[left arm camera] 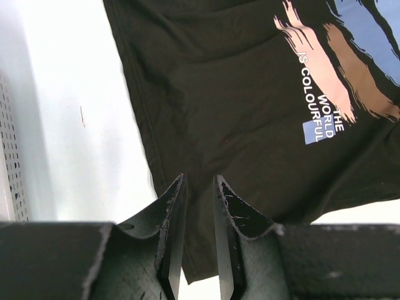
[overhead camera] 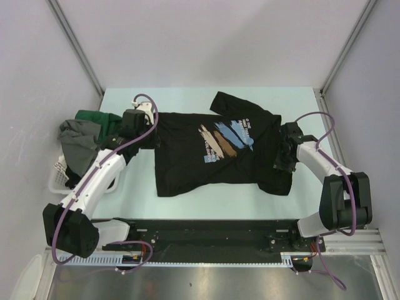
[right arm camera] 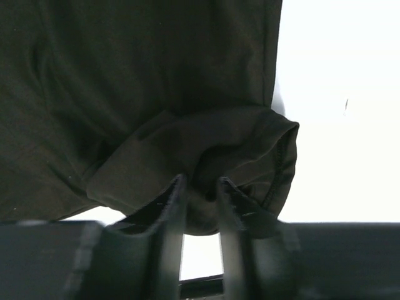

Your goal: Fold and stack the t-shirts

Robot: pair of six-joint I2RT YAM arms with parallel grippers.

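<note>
Only overhead, basket (overhead camera: 57, 178), wrist close-ups, black t-shirt (left arm camera: 237, 125)

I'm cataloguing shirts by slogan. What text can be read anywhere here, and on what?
"THE WORLD IS COLOURFUL": white letters beside the blue, brown and pale brushstroke print on the black short-sleeved cloth t-shirt.
In the top view, small white lettering by the blue strokes: too small to read.
</note>
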